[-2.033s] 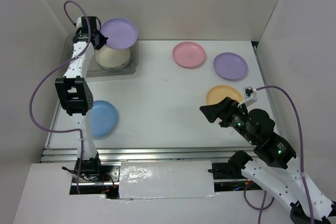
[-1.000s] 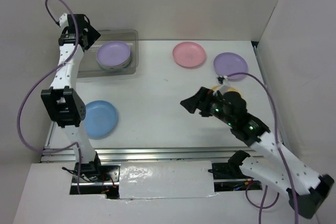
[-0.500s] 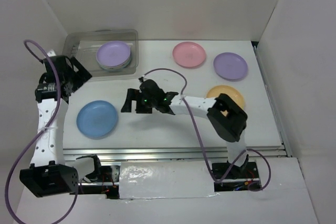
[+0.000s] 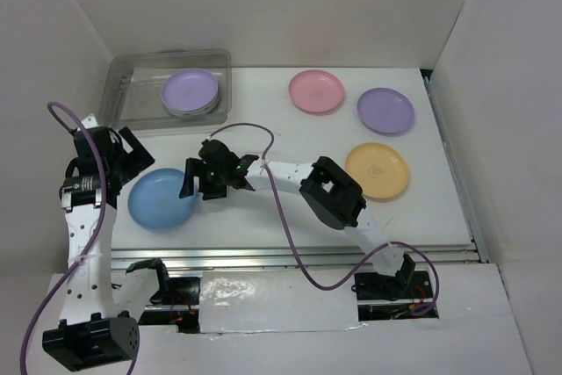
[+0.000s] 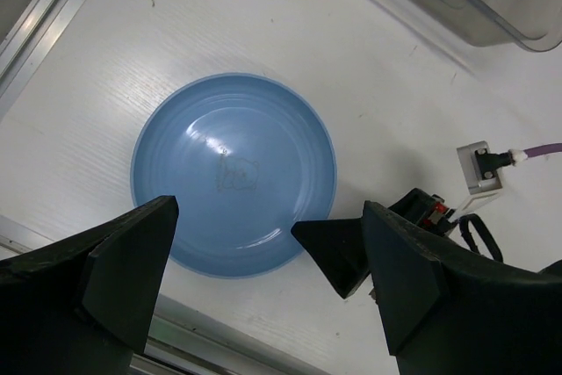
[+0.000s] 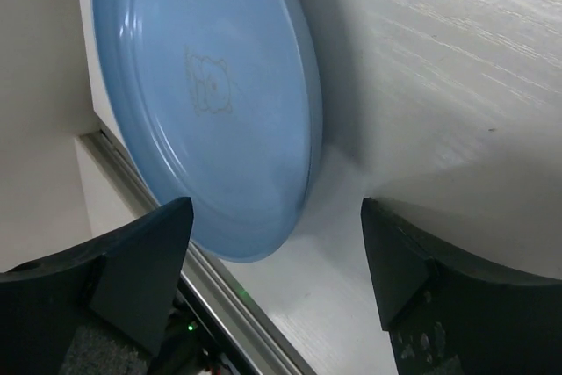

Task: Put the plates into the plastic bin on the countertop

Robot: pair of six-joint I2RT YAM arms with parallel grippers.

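Observation:
The light blue plate (image 4: 163, 198) (image 5: 233, 175) (image 6: 211, 103) lies flat at the front left of the countertop (image 4: 281, 142). My right gripper (image 4: 198, 185) (image 6: 277, 208) has reached across to the plate's right edge; it is open, its fingers astride the rim without touching. My left gripper (image 4: 136, 157) (image 5: 263, 212) hovers open above the same plate. The plastic bin (image 4: 127, 98) (image 5: 518, 28) stands at the back left with a purple plate (image 4: 190, 91) on top of a stack inside. Pink (image 4: 317, 91), purple (image 4: 385, 111) and orange-yellow (image 4: 377, 170) plates lie on the right half.
A metal rail (image 4: 290, 256) (image 5: 39, 24) runs along the front edge, close in front of the blue plate. White walls close in the left, back and right sides. The right arm's forearm and purple cable (image 4: 255, 129) stretch across the table's middle.
The left arm pulled back from the bin to above the blue plate. The right arm swung left across the table to that plate's right edge, and its jaws have narrowed slightly.

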